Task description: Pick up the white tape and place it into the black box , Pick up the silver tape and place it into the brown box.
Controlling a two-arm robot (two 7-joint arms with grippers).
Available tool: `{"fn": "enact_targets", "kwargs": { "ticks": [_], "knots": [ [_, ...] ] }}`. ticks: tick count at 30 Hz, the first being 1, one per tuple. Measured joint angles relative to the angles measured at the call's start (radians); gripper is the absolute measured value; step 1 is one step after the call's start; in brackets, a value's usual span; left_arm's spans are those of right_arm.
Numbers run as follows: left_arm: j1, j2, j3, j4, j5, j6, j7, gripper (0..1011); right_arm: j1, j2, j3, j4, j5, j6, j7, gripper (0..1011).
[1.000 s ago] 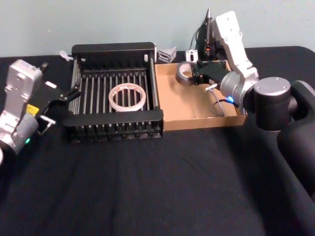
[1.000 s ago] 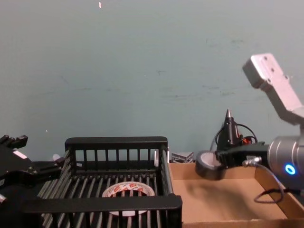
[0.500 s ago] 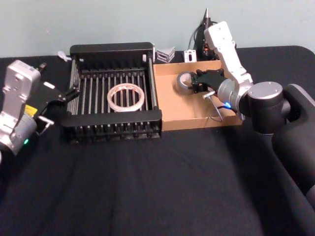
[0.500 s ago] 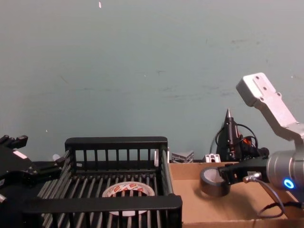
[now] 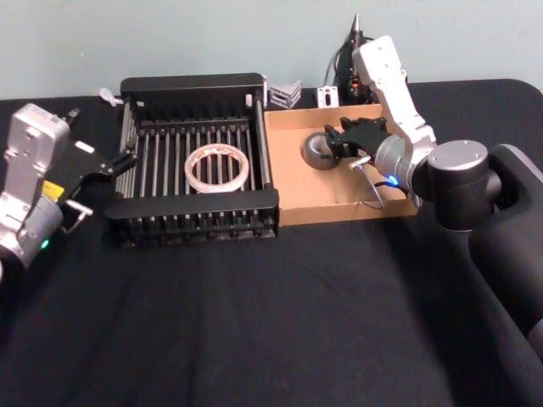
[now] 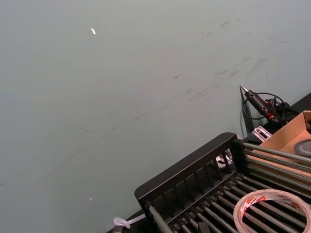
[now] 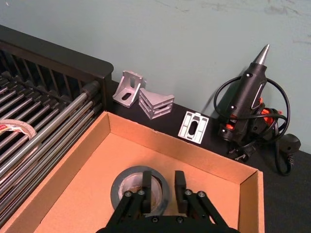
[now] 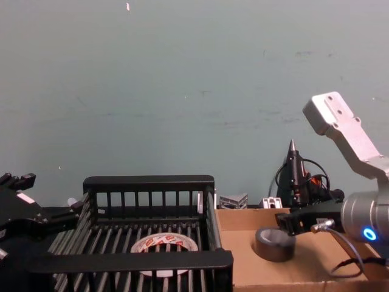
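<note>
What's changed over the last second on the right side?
The right claw carried the silver tape down from above the brown box, set it flat on the floor and opened; its fingers now hover above the roll. The white tape, black box and left claw stayed put.

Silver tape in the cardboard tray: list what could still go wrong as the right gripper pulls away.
1. The right gripper has its open fingers just above the silver tape, so dipping before it lifts off could snag and drag the roll.
2. The roll lies near the brown box's middle; a drag could push it toward a low wall.
</note>
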Motion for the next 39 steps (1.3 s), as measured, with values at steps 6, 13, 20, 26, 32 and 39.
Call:
{"fn": "enact_targets", "kwargs": {
  "ticks": [6, 13, 20, 26, 32, 39],
  "knots": [
    [0.000, 0.000, 0.000, 0.000, 0.000, 0.000, 0.000, 1001, 0.000, 0.000, 0.001, -0.001, 0.001, 0.000, 0.001, 453],
    [0.000, 0.000, 0.000, 0.000, 0.000, 0.000, 0.000, 1001, -0.001, 0.001, 0.001, -0.001, 0.002, 0.000, 0.001, 674],
    [0.000, 0.000, 0.000, 0.000, 0.000, 0.000, 0.000, 1001, -0.001, 0.001, 0.001, -0.002, 0.002, 0.000, 0.001, 877],
    [0.000, 0.000, 0.000, 0.000, 0.000, 0.000, 0.000, 1001, -0.002, 0.001, 0.001, -0.002, 0.003, 0.000, 0.001, 1002],
    [0.000, 0.000, 0.000, 0.000, 0.000, 0.000, 0.000, 1001, -0.002, 0.001, 0.001, -0.002, 0.003, 0.000, 0.001, 1003],
    [0.000, 0.000, 0.000, 0.000, 0.000, 0.000, 0.000, 1001, -0.014, 0.001, 0.013, -0.023, 0.003, -0.005, 0.005, 1002]
  ]
}}
